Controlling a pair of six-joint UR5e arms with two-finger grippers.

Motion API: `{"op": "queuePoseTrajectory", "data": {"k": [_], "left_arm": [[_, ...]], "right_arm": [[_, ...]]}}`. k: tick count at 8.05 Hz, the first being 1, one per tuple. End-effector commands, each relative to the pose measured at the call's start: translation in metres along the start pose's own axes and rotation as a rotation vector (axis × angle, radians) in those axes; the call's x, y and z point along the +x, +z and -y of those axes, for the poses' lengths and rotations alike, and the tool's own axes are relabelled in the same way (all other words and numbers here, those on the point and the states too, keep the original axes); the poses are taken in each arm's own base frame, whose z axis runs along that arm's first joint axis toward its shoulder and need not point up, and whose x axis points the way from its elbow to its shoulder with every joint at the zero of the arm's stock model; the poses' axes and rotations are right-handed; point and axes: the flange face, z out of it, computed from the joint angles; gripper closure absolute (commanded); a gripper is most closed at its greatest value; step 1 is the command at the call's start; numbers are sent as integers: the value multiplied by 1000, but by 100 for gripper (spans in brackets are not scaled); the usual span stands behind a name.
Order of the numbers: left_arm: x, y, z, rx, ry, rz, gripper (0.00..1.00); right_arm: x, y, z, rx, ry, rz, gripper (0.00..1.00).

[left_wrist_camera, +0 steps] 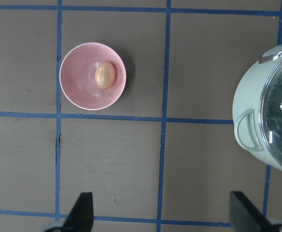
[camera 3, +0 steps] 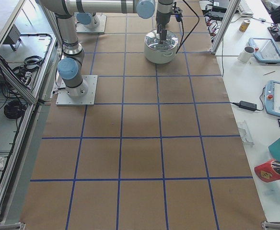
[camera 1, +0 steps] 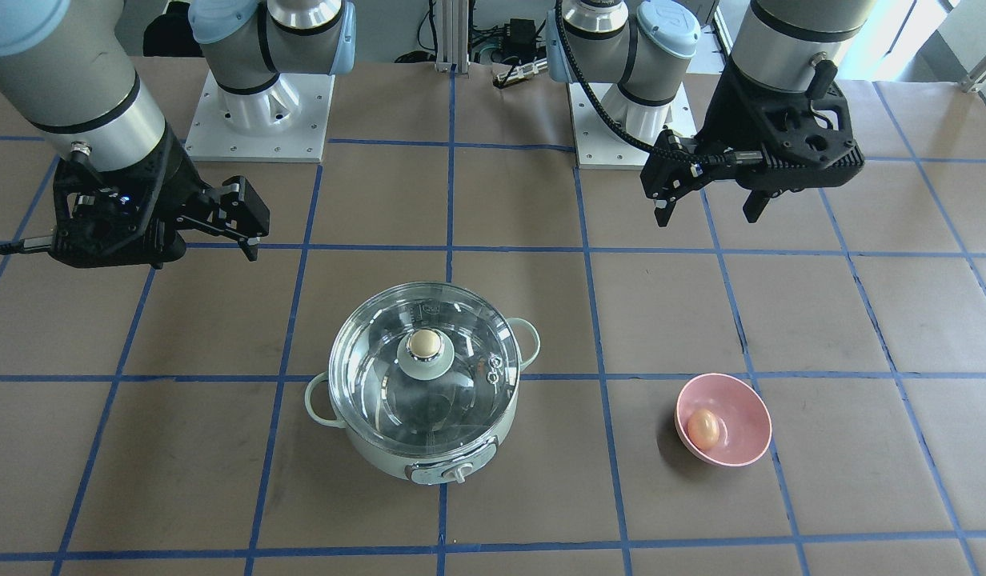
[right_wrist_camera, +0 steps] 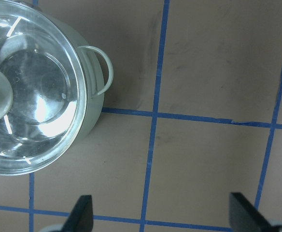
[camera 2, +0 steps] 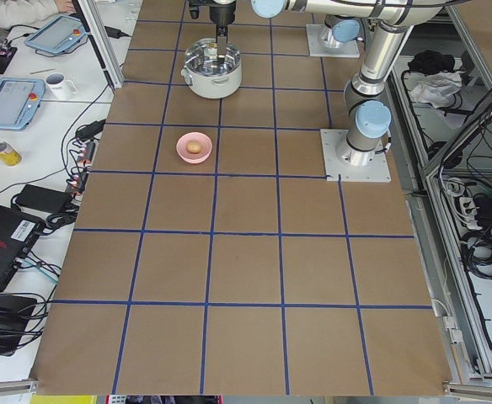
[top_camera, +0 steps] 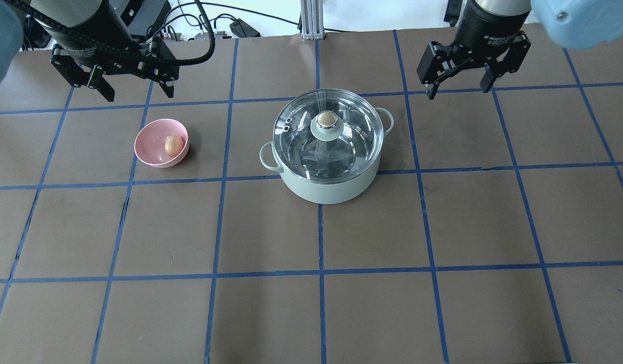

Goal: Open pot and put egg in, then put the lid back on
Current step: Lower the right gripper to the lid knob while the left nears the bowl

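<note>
Both pairs of jaws stand wide apart and hold nothing. The robot's left gripper (top_camera: 139, 94) hangs in the air over the half of the desk (top_camera: 316, 313) toward the robot's left end, near a small pink bowl (top_camera: 150, 157). Its wrist camera looks straight down. In that view the two dark fingertips (left_wrist_camera: 81, 212) sit far apart at the bottom, with brown paper showing between them. The right gripper (top_camera: 458, 91) hangs at a similar height over the other half, near the pot. Its wrist camera shows the same wide gap between the fingers.

The pot (top_camera: 331, 189) is round and pale mint green. It stands about midway between the robot's edge and the operators' edge of the desk, and between the two arms. Its control knob (camera 1: 458, 474) faces the operators' edge. One loop handle (top_camera: 265, 156) sticks out toward the bowl's side, and the second sticks out on the opposite side.

The lid (top_camera: 352, 151) rests level on the pot's rim, closing it. It is clear glass with a pale green centre and a beige-gold round knob (top_camera: 325, 120). Two small metal vent rings (top_camera: 289, 124) sit near its edge. Shiny steel shows through the glass.

The egg (top_camera: 173, 145) is small and brown-tan. It lies inside the pink bowl, resting on the bowl's floor. The bowl stands well apart from the pot, on the side toward the desk's left end. Blue tape lines (top_camera: 218, 177) divide the brown desk surface into large squares.
</note>
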Motion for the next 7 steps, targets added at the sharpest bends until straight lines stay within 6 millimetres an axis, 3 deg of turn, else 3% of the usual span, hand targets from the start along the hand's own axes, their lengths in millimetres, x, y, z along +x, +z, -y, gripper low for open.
{"op": "queuePoseTrajectory", "data": {"k": [1, 3, 5, 6, 7], "left_arm": [[1, 0, -1, -1, 3, -1, 0], [-1, 0, -1, -5, 0, 11, 0], [-32, 3, 9, -11, -35, 0, 0], [-53, 3, 11, -13, -73, 11, 0], [-60, 5, 15, -12, -87, 5, 0]], "right_arm": [[3, -3, -2, 3, 6, -32, 0], [3, 0, 3, 7, 9, -40, 0], [-12, -6, 22, 103, -16, -50, 0], [-40, -3, 27, 108, 56, -31, 0], [-77, 2, 37, 112, 42, -35, 0]]}}
